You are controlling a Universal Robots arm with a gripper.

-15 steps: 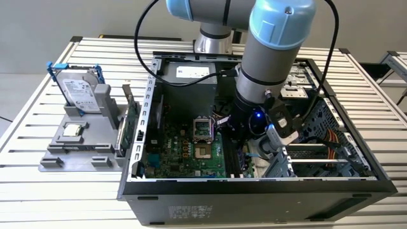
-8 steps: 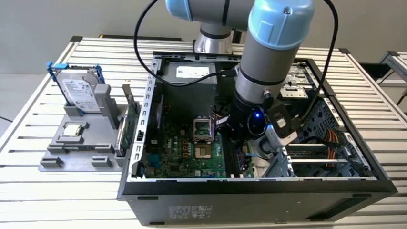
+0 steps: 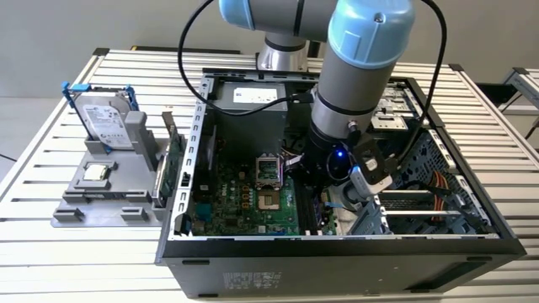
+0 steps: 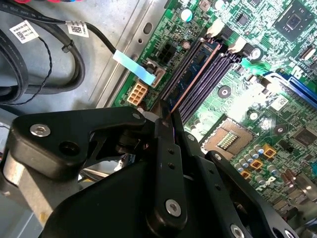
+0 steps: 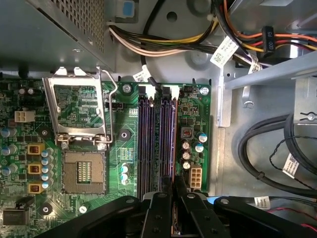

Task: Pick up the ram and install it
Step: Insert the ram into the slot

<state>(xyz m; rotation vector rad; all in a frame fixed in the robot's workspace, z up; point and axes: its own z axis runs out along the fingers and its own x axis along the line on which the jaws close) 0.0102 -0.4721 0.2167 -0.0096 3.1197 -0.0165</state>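
Here the gripper (image 4: 167,116) is clamped on the ram (image 4: 195,74), which stands on edge in one of the motherboard (image 4: 277,84)'s long memory slots, beside the open processor socket (image 5: 84,171).

Slatted metal table (image 3: 67,252), open computer case (image 3: 337,259) on it (lying sideways), grey fixture tray (image 3: 101,202) beside.

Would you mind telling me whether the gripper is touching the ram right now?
Touching. In the second wrist view the gripper is closed on the near end of the ram, which runs along a motherboard slot.
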